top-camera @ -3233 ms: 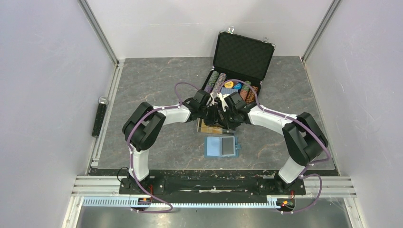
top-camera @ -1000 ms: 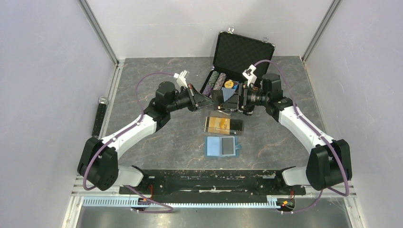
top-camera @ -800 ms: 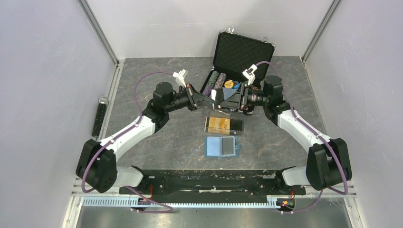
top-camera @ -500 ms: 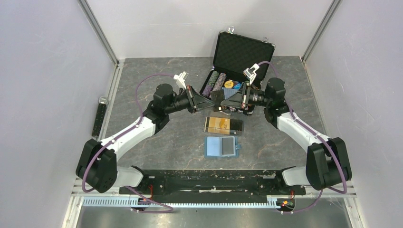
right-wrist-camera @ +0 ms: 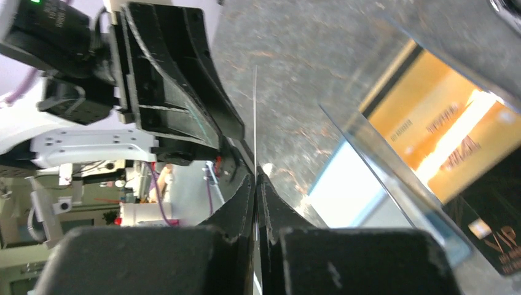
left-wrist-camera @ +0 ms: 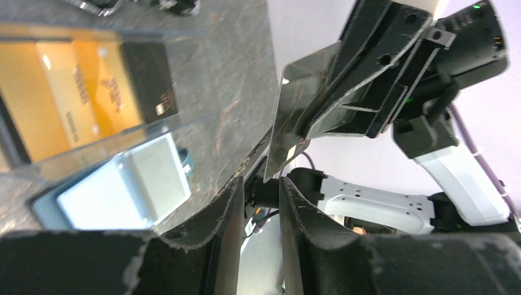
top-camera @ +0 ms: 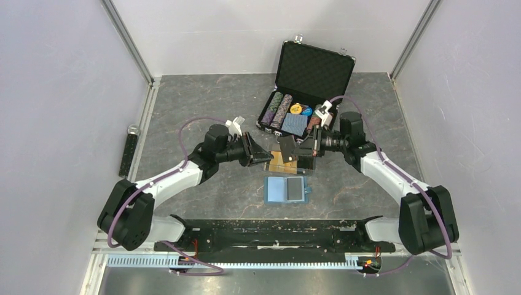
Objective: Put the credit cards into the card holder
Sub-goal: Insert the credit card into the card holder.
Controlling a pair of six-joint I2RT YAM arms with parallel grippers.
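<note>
A dark credit card (top-camera: 285,146) hangs in the air above the clear card box (top-camera: 305,163), with my right gripper (top-camera: 297,149) shut on its edge. In the right wrist view that card (right-wrist-camera: 255,117) shows edge-on between the closed fingertips (right-wrist-camera: 255,179). My left gripper (top-camera: 265,157) faces it from the left, jaws slightly open and holding nothing (left-wrist-camera: 263,203). An orange card (left-wrist-camera: 74,104) and a black card (left-wrist-camera: 150,80) lie in the clear box. The teal card holder (top-camera: 285,189) lies open nearer the bases, its pale inside up (left-wrist-camera: 117,196).
An open black case (top-camera: 314,70) with striped poker chips (top-camera: 278,107) and a blue deck (top-camera: 295,125) stands at the back. A black cylinder (top-camera: 129,152) lies by the left rail.
The card passed from my left gripper to my right: the right jaws closed on it and the left jaws let go. Both grippers came up and nearer, over the clear box.
</note>
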